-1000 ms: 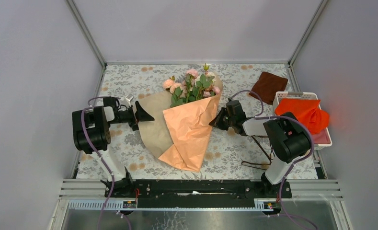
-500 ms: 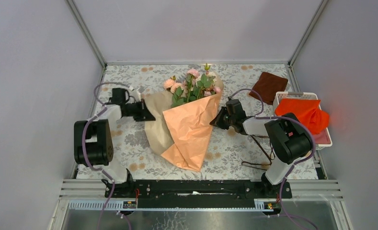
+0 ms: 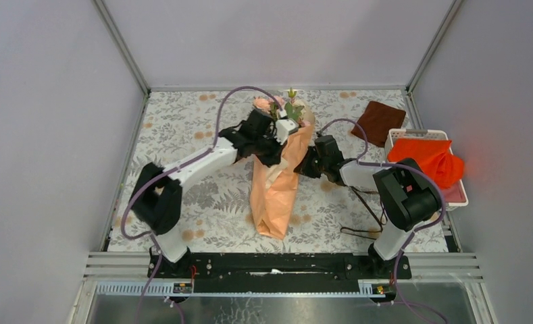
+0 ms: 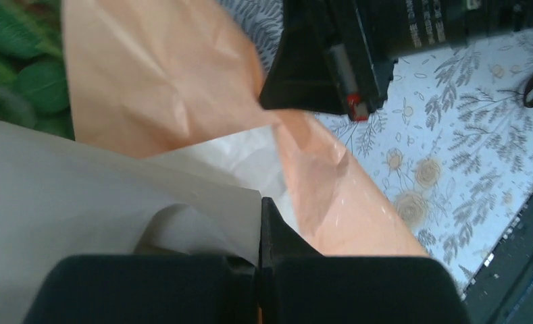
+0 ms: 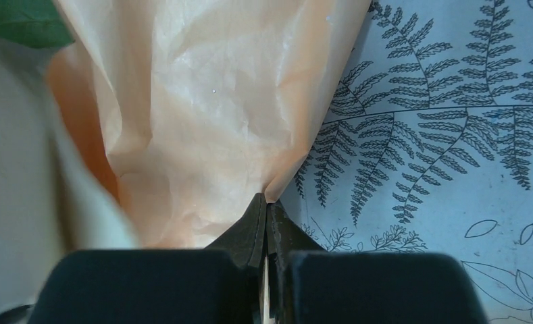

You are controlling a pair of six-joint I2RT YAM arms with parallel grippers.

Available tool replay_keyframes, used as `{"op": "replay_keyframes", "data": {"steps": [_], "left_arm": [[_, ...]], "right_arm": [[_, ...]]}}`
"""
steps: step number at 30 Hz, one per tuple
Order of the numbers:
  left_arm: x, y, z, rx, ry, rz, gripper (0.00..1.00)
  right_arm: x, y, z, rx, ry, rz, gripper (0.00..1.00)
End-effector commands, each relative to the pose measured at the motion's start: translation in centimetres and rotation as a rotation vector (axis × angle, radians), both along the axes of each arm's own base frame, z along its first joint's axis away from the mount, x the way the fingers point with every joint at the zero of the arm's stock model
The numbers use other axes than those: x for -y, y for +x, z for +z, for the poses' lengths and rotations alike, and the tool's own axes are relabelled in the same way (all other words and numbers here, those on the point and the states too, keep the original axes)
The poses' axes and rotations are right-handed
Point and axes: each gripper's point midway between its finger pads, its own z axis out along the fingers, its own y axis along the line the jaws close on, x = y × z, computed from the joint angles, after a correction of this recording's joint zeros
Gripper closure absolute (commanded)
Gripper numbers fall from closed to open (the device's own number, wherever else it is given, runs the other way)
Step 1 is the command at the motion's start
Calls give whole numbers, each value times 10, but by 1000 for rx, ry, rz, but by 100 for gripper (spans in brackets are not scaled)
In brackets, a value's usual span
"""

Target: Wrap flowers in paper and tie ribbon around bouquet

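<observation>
Tightly pinched by the left gripper on the tan flap and the right gripper on the right edge of the large peach-orange kraft paper sheet. Folded mid-table around the pale pink roses; wrapping step underway. Next probably needed the overlap secured before the thin dark brown ribbon.

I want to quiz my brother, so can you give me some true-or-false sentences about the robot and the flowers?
The left pincer and right pincer both pinch the paper. True.
The flowers poke out of the paper's far end. True.
The orange cloth covers the flowers. False: it sits in the white basket.
The brown cloth lies in the basket. False: it lies on the table beside it.
</observation>
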Motion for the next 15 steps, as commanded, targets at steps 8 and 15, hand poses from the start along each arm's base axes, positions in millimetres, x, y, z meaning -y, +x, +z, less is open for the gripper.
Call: {"op": "replay_keyframes", "data": {"steps": [8,15], "left_arm": [[39,-3,-90,-15,271,-93,100],[36,-9,-118,56,394,-128,100]], "right_arm": [[-17,5,25,77,52,47,96],[11,13,40,102,62,-16,68]]}}
